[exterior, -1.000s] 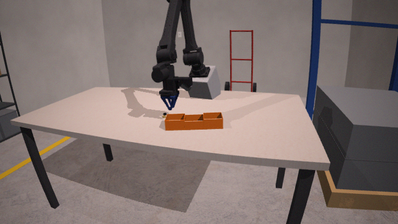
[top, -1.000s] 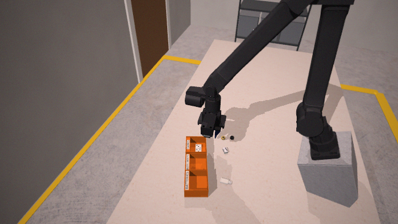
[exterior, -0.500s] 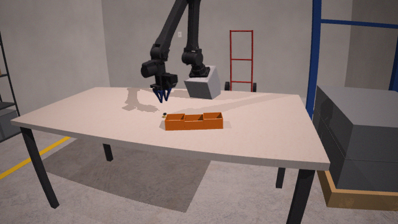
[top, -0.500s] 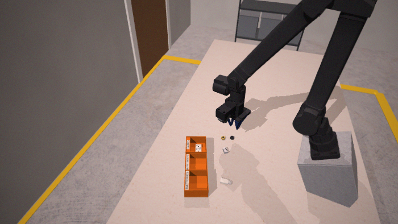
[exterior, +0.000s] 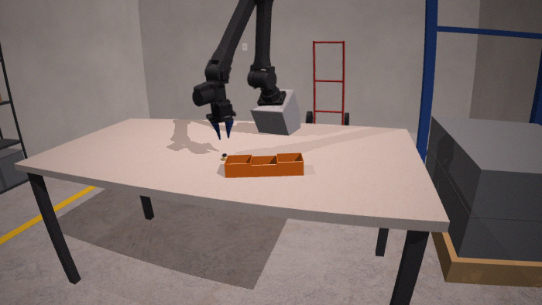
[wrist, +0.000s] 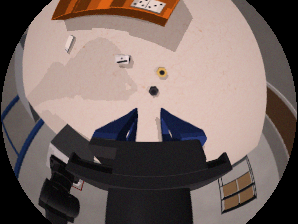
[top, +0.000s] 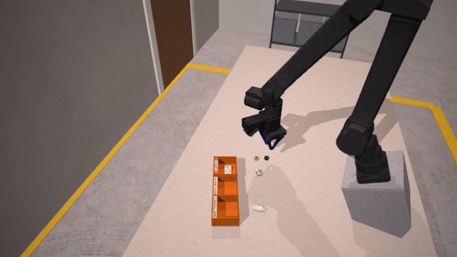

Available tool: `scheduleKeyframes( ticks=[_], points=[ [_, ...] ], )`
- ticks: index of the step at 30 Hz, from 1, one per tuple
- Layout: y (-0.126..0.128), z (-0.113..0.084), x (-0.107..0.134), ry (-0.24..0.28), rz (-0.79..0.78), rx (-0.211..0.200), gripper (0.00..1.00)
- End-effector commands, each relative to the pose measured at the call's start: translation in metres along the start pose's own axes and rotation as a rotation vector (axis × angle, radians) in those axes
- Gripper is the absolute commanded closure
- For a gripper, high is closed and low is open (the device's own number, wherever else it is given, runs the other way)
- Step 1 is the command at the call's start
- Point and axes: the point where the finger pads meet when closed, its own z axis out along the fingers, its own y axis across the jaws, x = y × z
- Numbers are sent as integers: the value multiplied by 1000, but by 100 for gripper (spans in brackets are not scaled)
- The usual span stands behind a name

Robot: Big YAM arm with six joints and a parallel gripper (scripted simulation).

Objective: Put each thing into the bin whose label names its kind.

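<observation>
An orange bin with three labelled compartments stands on the table. A white domino lies in its far compartment, the one labelled GAMES. A brass nut and a black nut lie side by side on the table to the right of the bin's far end. A small white tile and a white cylinder lie to the bin's right. My gripper hangs above the table just past the nuts, open and empty. In the wrist view my fingers point at the black nut, with the brass nut beyond it.
The arm's grey base block stands at the table's right side. The bin also shows in the exterior view, where it hides most of the small things. A shelf unit stands beyond the table's far end.
</observation>
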Motion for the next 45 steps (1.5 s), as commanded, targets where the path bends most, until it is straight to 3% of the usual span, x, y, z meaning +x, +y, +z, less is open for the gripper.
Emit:
scheduleKeyframes(
  ticks=[1, 17, 19, 31, 36, 37, 45],
  points=[
    [-9, -10, -10, -20, 127, 24, 68],
    [-22, -12, -13, -33, 572, 3, 68],
    [-22, -12, -13, -33, 572, 3, 68],
    [-16, -10, -6, -79, 908, 65, 68],
    [-12, -9, -6, -82, 916, 67, 68],
    [-28, -19, -17, -106, 913, 81, 68],
    [-12, -12, -8, -73, 923, 65, 68]
  ],
)
